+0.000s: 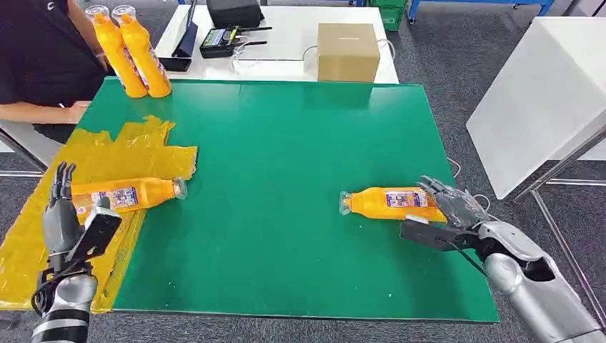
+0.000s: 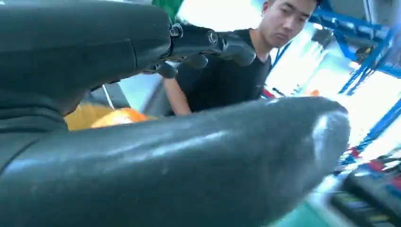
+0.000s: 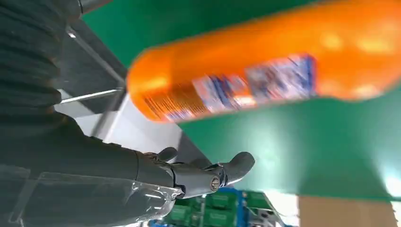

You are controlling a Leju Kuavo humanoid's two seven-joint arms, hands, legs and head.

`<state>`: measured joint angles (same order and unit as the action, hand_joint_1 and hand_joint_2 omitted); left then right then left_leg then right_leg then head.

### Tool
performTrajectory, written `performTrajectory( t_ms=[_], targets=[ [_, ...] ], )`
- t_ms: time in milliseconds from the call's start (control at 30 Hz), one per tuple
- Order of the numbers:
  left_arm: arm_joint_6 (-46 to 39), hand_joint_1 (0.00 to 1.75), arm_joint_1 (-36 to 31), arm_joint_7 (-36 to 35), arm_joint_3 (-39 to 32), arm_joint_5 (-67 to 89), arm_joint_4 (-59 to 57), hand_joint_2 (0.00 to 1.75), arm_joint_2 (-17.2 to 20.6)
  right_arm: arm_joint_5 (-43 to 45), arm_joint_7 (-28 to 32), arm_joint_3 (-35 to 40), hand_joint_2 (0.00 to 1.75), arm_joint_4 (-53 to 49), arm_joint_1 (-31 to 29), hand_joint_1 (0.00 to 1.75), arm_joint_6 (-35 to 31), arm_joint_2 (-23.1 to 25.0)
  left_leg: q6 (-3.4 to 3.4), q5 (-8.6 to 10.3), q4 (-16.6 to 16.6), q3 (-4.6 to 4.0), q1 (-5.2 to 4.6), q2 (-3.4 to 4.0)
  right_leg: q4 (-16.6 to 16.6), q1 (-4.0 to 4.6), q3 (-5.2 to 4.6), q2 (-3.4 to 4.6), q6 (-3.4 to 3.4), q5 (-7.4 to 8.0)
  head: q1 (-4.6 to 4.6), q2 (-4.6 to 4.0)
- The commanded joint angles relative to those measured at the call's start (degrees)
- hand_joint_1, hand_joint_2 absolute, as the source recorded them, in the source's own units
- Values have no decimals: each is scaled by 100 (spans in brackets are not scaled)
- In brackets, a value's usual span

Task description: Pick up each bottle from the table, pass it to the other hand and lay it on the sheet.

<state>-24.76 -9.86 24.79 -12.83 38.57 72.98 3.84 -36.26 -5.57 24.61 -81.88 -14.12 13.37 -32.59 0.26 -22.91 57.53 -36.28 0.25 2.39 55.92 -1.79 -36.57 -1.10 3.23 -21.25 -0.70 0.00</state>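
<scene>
Nearest on the right, the right hand reaches onto the green bench beside the base of an orange bottle lying on its side, cap pointing toward the bench's middle. Its fingers arch over the bottle's base end and the thumb lies along the near side; the right wrist view shows the bottle apart from the spread fingers, so the hand is released and grasping nothing.

Nearest on the left, the left hand stands upright over the yellow sheet, fingers extended and apart, holding nothing. Beside and below the hand a second bottle lies on its side on the sheet, cap at the sheet's edge toward the green surface; the fingertips do not touch it.

Farther back, at the bench's far left corner, two upright bottles stand together, next to a person in a black shirt. Beyond the green surface, a white table carries a cardboard box and dark electronic devices.
</scene>
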Motion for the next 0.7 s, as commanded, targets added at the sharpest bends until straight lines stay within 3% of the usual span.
performTrajectory(
  t_ms=[33,300,467,700],
  targets=[
    [518,0,80,177,-277,-527,866,0,-663,-434,-57,-387,175,661,192,0,-57,173,-1,-17,4,29,12,-22,-4,10,33,3,-20,-12,0,0],
    [771,0,378,142,137,-631,1551,0,-914,-2060,-409,-796,175,1429,-264,0,-716,703,-1,-12,-1,24,9,-5,-8,7,20,15,-16,-3,-2,0],
    [844,0,367,147,122,-692,1546,0,-906,-2166,-382,-913,175,1394,-292,0,-718,786,-2,-17,0,34,11,-6,-5,8,29,19,-23,-7,-2,0],
    [927,0,370,170,85,-716,1547,0,-931,-2279,-226,-770,175,1350,-782,0,-584,951,-1,-7,-1,11,2,11,0,0,4,24,-11,2,-4,0]
  ],
)
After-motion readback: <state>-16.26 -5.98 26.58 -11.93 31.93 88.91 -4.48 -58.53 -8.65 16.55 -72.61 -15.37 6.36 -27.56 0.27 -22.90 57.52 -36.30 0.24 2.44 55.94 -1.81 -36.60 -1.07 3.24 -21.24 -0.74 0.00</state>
